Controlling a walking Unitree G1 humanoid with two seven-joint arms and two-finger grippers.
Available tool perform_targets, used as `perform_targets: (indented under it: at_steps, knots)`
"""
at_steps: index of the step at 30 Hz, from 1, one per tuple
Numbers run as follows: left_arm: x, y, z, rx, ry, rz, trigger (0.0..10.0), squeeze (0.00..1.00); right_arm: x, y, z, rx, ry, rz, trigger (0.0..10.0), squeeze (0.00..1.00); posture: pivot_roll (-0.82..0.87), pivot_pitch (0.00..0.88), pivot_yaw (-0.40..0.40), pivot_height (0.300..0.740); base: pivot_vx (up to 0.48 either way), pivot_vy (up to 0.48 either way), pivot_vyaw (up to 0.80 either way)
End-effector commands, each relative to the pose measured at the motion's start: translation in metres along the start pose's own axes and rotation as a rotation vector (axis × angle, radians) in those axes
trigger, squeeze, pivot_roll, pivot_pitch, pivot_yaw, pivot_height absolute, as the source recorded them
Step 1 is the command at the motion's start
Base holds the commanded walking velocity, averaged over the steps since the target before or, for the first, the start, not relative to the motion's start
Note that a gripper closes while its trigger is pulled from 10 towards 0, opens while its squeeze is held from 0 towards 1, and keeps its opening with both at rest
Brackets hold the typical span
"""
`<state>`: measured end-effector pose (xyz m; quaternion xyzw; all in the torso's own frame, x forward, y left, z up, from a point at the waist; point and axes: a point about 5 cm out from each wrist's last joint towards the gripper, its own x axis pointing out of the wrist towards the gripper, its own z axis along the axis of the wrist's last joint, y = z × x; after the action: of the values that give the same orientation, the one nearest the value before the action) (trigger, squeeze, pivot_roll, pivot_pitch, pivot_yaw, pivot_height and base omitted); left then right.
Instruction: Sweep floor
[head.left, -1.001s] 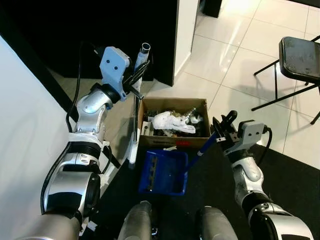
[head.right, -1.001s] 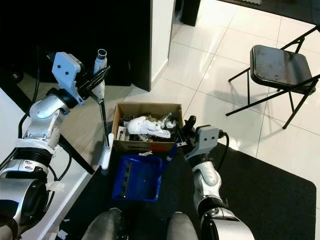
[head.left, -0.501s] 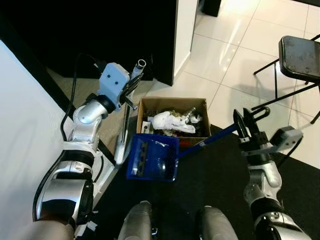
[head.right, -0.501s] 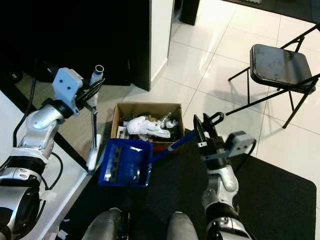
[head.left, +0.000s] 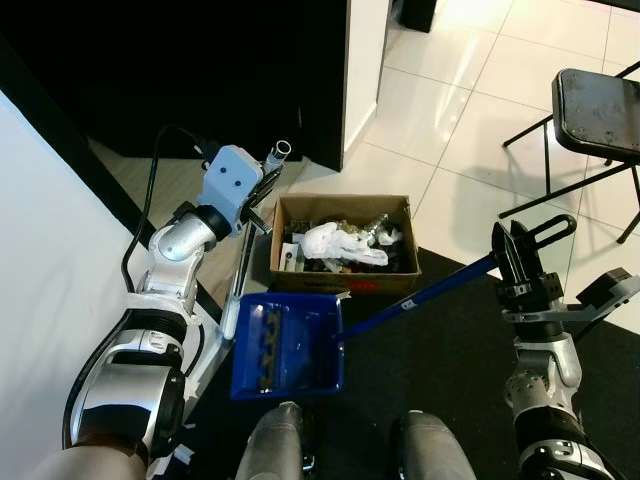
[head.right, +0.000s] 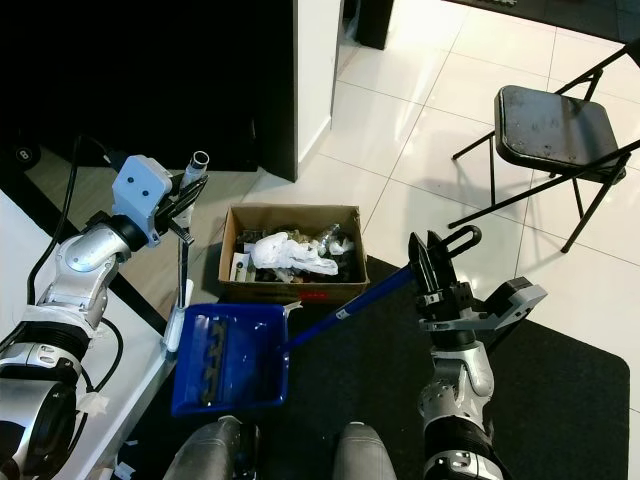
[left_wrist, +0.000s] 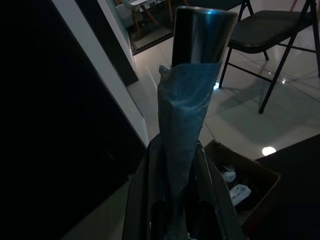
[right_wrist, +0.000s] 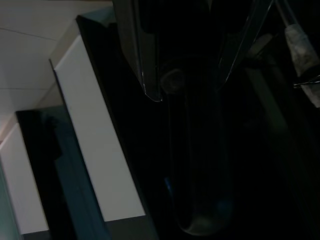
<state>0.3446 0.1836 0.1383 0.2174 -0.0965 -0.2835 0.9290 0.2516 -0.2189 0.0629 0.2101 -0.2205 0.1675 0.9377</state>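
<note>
Blue dustpan (head.left: 290, 343) handle slants toward right gripper (head.left: 524, 262).

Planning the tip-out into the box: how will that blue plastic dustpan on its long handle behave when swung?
The blue plastic dustpan probably is light and stiff. Held by the right gripper at the far end of its long blue handle, it may sway or twist. Its shallow tray could spill debris short of the cardboard box.

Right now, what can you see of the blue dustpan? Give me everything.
The dustpan is blue, plastic by the look, with a boxy open scoop and a long blue handle ending in a black loop. The right tool is shut on the handle near that loop. The scoop sits in front of the cardboard box, over the dark mat, its open side up; a few dark bits lie along its ridged left side.
</note>
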Motion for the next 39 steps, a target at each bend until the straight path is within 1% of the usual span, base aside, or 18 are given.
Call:
perform_targets:
  at_steps: [1,3,5,6,10,12,14,17,19,22,25,28,30,32,34,35,36,39]
  knots:
    - [-0.006,0.005,-0.002,0.039,0.013,-0.002,10.0,0.00,0.001,-0.001,0.004,0.033,-0.048,-0.021,10.0,0.00,0.02,0.044,0.035,0.740,0.000,0.000,0.00]
    - [-0.006,0.005,-0.002,0.037,0.014,-0.002,10.0,0.00,0.001,-0.004,0.007,0.040,-0.062,-0.032,10.0,0.00,0.02,0.043,0.035,0.740,0.000,0.000,0.00]
    - [-0.008,0.003,-0.005,0.031,0.020,-0.005,10.0,0.00,0.001,-0.012,0.016,0.060,-0.119,-0.086,10.0,0.00,0.02,0.041,0.039,0.740,0.000,0.000,0.00]
    - [-0.008,0.003,-0.005,0.031,0.020,-0.005,10.0,0.00,0.001,-0.012,0.016,0.060,-0.119,-0.086,10.0,0.00,0.02,0.041,0.039,0.740,0.000,0.000,0.00]
    - [-0.008,-0.001,-0.007,0.023,0.023,-0.011,10.0,0.00,-0.004,-0.029,0.030,0.038,-0.178,-0.197,10.0,0.00,0.01,0.041,0.042,0.740,0.000,0.000,0.00]
    - [-0.007,-0.002,-0.007,0.021,0.022,-0.012,10.0,0.00,-0.006,-0.032,0.031,0.043,-0.190,-0.221,10.0,0.00,0.01,0.042,0.042,0.740,0.000,0.000,0.00]
    - [-0.006,-0.004,-0.007,0.019,0.020,-0.017,10.0,0.00,-0.008,-0.034,0.031,-0.004,-0.161,-0.223,10.0,0.00,0.01,0.042,0.044,0.740,0.000,0.000,0.00]
    - [-0.005,-0.007,-0.007,0.014,0.015,-0.024,10.0,0.00,-0.013,-0.040,0.035,-0.066,-0.167,-0.291,10.0,0.00,0.01,0.041,0.044,0.740,0.000,0.000,0.00]
    - [-0.005,-0.007,-0.007,0.009,0.015,-0.024,10.0,0.00,-0.014,-0.040,0.036,-0.111,-0.151,-0.290,10.0,0.00,0.01,0.041,0.045,0.740,0.000,0.000,0.00]
    - [-0.005,-0.008,-0.008,0.007,0.016,-0.024,10.0,0.00,-0.015,-0.042,0.038,-0.109,-0.161,-0.314,10.0,0.00,0.01,0.040,0.045,0.740,0.000,0.000,0.00]
    - [-0.006,-0.009,-0.008,0.008,0.019,-0.025,10.0,0.00,-0.014,-0.045,0.042,-0.150,-0.148,-0.308,10.0,0.00,0.01,0.041,0.045,0.740,0.000,0.000,0.00]
    - [-0.006,-0.011,-0.009,0.009,0.019,-0.023,10.0,0.00,-0.014,-0.055,0.052,-0.185,-0.200,-0.396,10.0,0.00,0.02,0.040,0.044,0.740,0.000,0.000,0.00]
    - [-0.006,-0.012,-0.009,0.004,0.018,-0.022,10.0,0.00,-0.013,-0.058,0.056,-0.187,-0.222,-0.417,10.0,0.00,0.01,0.039,0.044,0.740,0.000,0.000,0.00]
    - [-0.007,-0.015,-0.011,-0.024,0.013,-0.009,10.0,0.00,-0.009,-0.063,0.063,-0.169,-0.289,-0.459,10.0,0.00,0.01,0.037,0.045,0.740,0.000,0.000,0.00]
    - [-0.007,-0.017,-0.012,-0.046,0.010,0.004,10.0,0.00,-0.005,-0.063,0.066,-0.176,-0.302,-0.452,10.0,0.00,0.01,0.036,0.046,0.740,0.000,0.000,0.00]
    - [-0.007,-0.020,-0.014,-0.095,0.006,0.032,10.0,0.00,0.001,-0.063,0.069,-0.194,-0.305,-0.427,10.0,0.00,0.01,0.034,0.045,0.740,0.000,0.000,0.00]
    - [-0.007,-0.023,-0.016,-0.123,0.007,0.049,10.0,0.00,0.003,-0.066,0.073,-0.161,-0.351,-0.477,10.0,0.00,0.01,0.030,0.042,0.740,0.000,0.000,0.00]
    - [-0.008,-0.026,-0.018,-0.136,0.014,0.059,10.0,0.00,0.008,-0.065,0.074,-0.202,-0.320,-0.433,10.0,0.00,0.01,0.029,0.040,0.740,0.000,0.000,0.00]
